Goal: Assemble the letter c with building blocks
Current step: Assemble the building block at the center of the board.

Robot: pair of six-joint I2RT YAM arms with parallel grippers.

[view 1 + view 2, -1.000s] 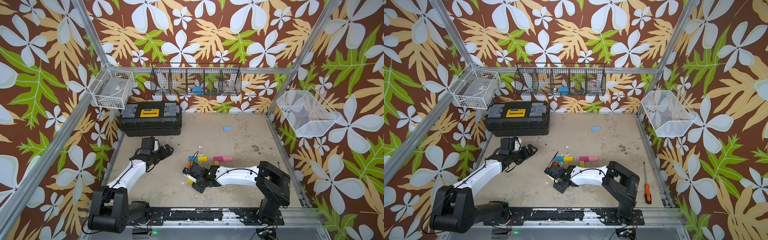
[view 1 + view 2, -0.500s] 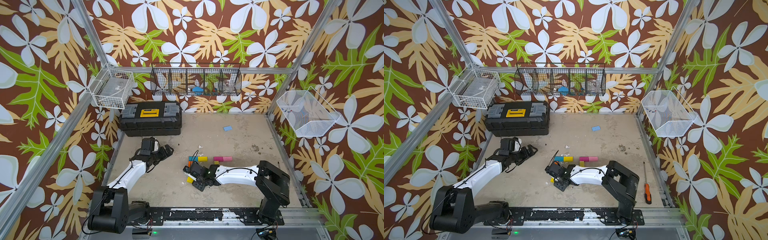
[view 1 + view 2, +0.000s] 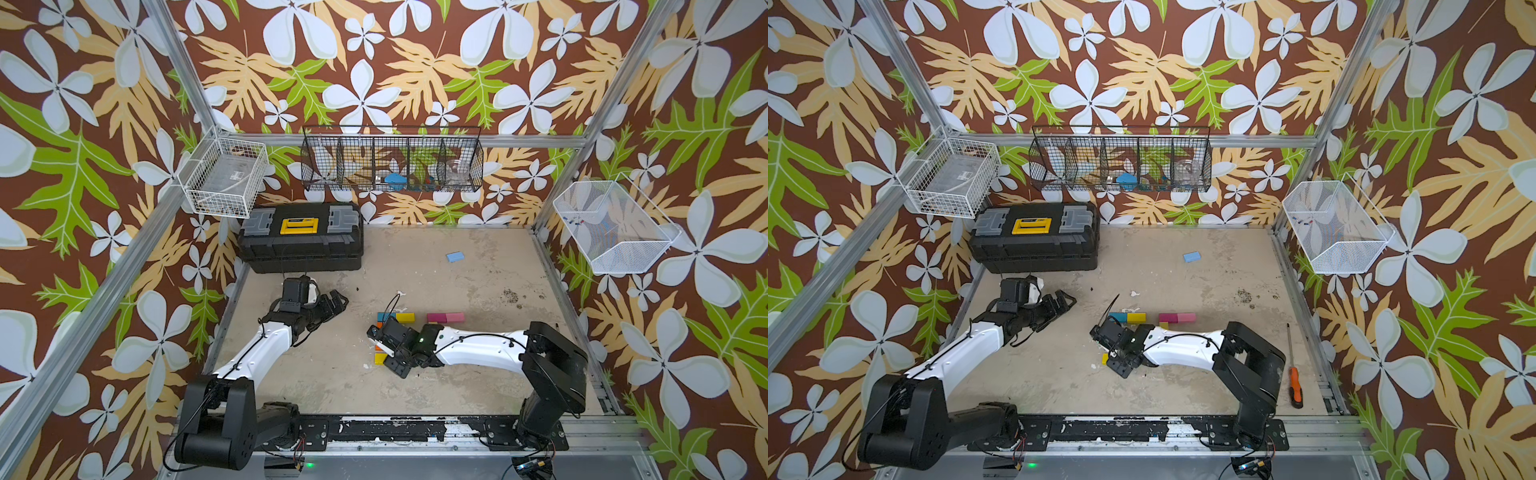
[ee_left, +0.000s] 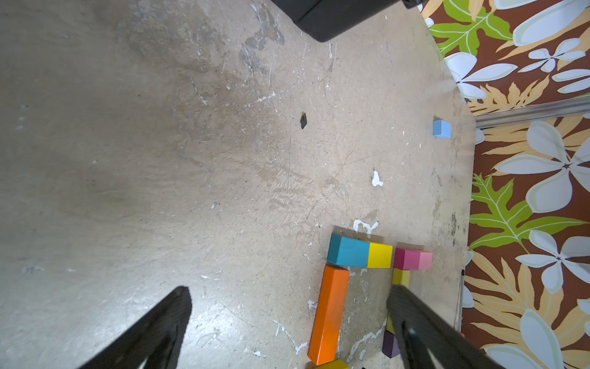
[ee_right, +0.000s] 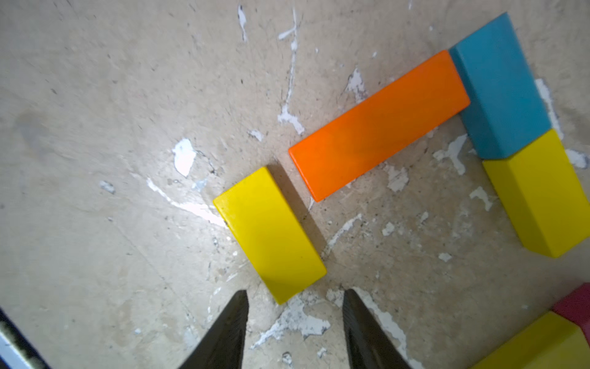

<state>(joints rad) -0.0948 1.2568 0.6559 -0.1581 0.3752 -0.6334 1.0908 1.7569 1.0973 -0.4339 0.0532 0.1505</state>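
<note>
The building blocks lie mid-table. In the right wrist view a teal block (image 5: pixel 498 89) and a yellow block (image 5: pixel 536 191) form one row, and a long orange block (image 5: pixel 380 124) runs off the teal one's end. A second yellow block (image 5: pixel 269 233) lies flat past the orange one's free end, with a small gap. My right gripper (image 5: pixel 294 292) is open just behind that block, touching nothing. Magenta (image 4: pixel 404 258) and pink (image 4: pixel 424 260) blocks continue the row, with a thin yellow block (image 4: pixel 400 278) and a purple block (image 4: pixel 390 346) below them. My left gripper (image 4: pixel 289 290) hangs wide open and empty, left of the blocks.
A lone light blue block (image 3: pixel 455 256) lies toward the back. A black toolbox (image 3: pixel 301 237) stands at the back left. Wire baskets (image 3: pixel 392 160) hang on the walls. An orange-handled screwdriver (image 3: pixel 1295 386) lies along the right edge.
My right gripper's jaws have spread apart and let go of the yellow block, which now lies free on the table by the orange block's end. The left arm has not moved.
</note>
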